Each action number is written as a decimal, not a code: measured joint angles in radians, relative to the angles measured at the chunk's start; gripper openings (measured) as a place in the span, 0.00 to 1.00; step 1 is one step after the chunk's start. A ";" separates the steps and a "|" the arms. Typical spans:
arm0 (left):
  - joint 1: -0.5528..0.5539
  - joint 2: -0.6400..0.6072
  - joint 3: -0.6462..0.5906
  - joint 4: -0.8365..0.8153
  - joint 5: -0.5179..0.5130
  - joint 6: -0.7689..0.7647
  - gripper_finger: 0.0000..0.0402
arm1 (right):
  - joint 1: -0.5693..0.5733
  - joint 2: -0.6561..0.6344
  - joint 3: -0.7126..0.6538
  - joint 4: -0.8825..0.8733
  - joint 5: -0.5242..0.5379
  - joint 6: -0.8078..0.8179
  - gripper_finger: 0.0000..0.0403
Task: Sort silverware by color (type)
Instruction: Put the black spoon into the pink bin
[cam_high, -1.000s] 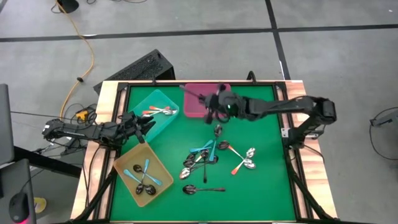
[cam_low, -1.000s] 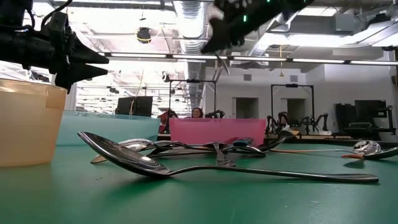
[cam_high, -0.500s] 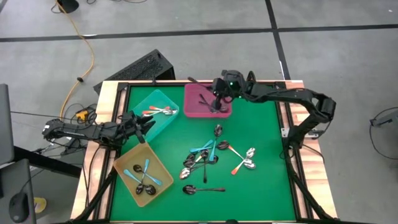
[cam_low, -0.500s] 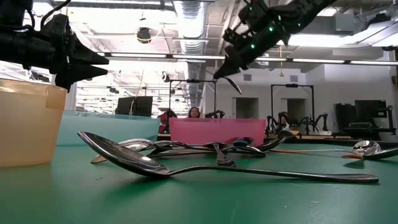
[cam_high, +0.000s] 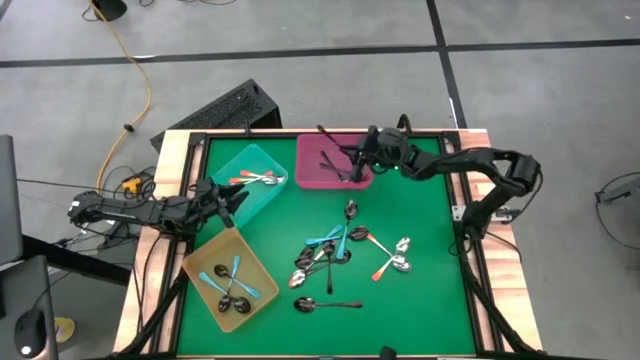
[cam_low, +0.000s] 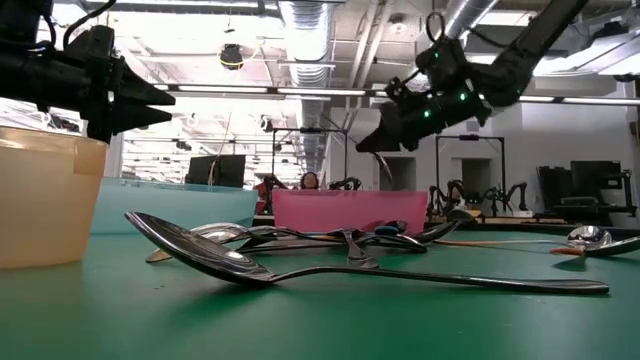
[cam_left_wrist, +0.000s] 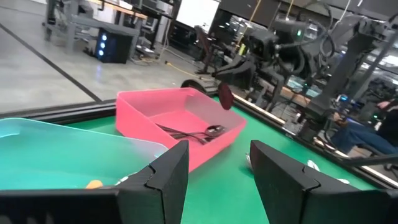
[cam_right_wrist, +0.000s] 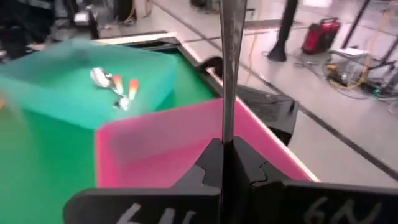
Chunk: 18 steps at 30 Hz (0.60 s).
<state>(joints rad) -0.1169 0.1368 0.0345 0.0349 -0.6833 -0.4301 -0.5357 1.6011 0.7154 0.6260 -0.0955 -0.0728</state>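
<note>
no legible text, labels, brands or numbers, only unreadable pale marks on the right wrist's housing

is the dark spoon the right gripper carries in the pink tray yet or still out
Out. The right gripper, shut on the dark metal spoon, holds it in the air above the pink plastic tray, which has other dark spoons inside.

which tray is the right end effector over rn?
The pink tray, at the table's far edge beside the teal tray. The right end effector holds a dark spoon above it; the yellow tray sits nearer, left.
</note>
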 joint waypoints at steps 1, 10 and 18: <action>0.000 0.000 0.000 0.000 -0.002 0.000 0.39 | 0.000 0.010 -0.020 0.018 -0.001 0.003 0.04; 0.000 0.000 0.000 -0.026 -0.022 -0.001 0.39 | -0.019 0.152 -0.045 0.127 -0.009 -0.002 0.04; 0.000 0.001 0.000 -0.027 -0.022 -0.001 0.39 | -0.050 0.212 -0.043 0.232 -0.012 0.071 0.04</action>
<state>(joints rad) -0.1169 0.1375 0.0345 0.0082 -0.7055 -0.4309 -0.5859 1.8135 0.6720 0.8577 -0.1080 -0.0016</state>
